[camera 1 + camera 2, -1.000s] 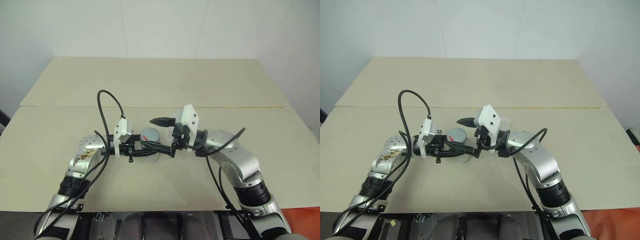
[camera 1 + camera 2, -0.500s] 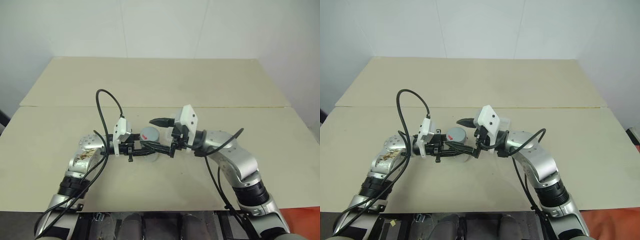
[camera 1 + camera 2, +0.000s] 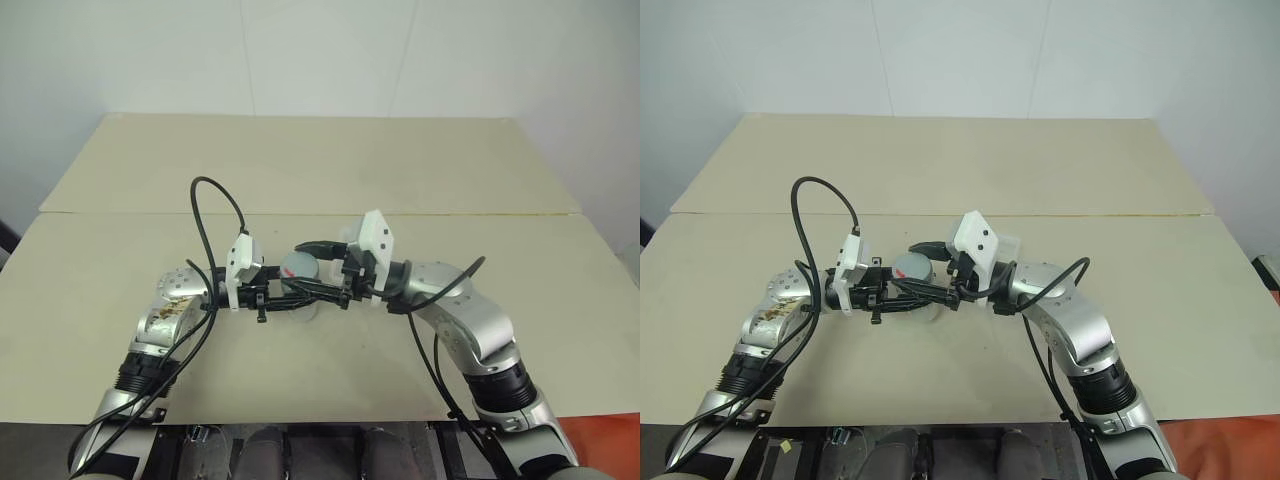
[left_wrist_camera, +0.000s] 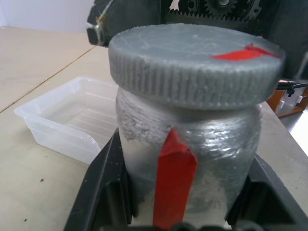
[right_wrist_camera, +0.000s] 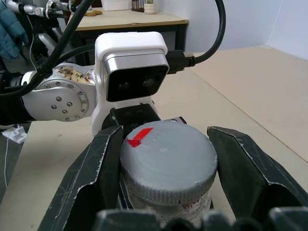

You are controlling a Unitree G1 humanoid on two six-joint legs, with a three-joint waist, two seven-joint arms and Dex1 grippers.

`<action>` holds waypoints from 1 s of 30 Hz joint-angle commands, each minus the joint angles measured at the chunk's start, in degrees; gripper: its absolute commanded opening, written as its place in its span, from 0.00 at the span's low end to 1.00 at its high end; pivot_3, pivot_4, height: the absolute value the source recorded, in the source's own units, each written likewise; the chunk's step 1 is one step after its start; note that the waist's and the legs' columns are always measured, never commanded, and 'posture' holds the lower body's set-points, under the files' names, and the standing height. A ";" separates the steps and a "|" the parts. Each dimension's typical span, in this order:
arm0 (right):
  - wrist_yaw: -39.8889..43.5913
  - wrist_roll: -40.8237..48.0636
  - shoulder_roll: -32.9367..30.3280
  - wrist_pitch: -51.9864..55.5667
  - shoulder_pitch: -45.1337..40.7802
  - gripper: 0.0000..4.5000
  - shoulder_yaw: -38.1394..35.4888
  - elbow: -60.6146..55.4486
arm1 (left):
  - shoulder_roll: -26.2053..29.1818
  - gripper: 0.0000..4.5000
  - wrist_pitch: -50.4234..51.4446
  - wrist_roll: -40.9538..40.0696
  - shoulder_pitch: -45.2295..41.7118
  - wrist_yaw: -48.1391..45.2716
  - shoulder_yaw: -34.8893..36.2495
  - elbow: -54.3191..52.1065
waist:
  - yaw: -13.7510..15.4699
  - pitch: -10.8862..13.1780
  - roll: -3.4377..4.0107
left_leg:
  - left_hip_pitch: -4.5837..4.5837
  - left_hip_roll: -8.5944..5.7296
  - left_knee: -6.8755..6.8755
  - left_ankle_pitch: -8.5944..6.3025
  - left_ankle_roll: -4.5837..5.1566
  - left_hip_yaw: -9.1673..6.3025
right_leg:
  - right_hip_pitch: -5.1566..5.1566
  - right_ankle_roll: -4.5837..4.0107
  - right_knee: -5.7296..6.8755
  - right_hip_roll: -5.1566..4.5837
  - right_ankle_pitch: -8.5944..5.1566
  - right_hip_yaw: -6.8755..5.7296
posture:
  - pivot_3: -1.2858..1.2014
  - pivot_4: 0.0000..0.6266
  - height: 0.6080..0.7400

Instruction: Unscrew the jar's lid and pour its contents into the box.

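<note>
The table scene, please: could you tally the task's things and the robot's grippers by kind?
Jar: 1
Lid: 1, still on the jar
Clear box: 1
Grippers: 2, left gripper shut on the jar, right gripper shut on the lid
Total: 5

silver arms [image 3: 470, 325], black cables [image 3: 205, 215], white wrist cameras [image 3: 374, 236].
</note>
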 commanded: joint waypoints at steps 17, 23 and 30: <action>1.42 3.78 -2.77 -0.72 -4.39 0.61 -4.99 -4.18 | 0.96 0.43 -0.12 0.76 0.97 -2.18 -0.70 1.85 | 0.01 0.00 0.00 | 0.00 0.00 0.00 0.00 0.00 0.00 | 0.00 0.00 0.00 0.00 0.00 0.00 | 0.52 0.24 1.00; 2.53 4.91 -3.64 -1.64 -4.87 0.61 -5.92 -4.14 | 1.35 0.43 0.17 0.63 0.57 -3.84 -1.00 2.83 | 0.01 0.00 0.00 | 0.00 0.00 0.00 0.00 0.00 0.00 | 0.00 0.00 0.00 0.00 0.00 0.00 | 0.52 0.24 1.00; 4.01 6.46 -4.57 -2.58 -4.83 0.61 -6.99 -4.51 | 2.83 0.43 0.07 1.06 -0.26 -7.92 -1.95 5.02 | 0.02 0.00 0.00 | 0.00 0.00 0.01 0.00 0.01 0.01 | 0.00 0.00 -0.01 0.00 0.00 0.00 | 0.52 0.24 1.00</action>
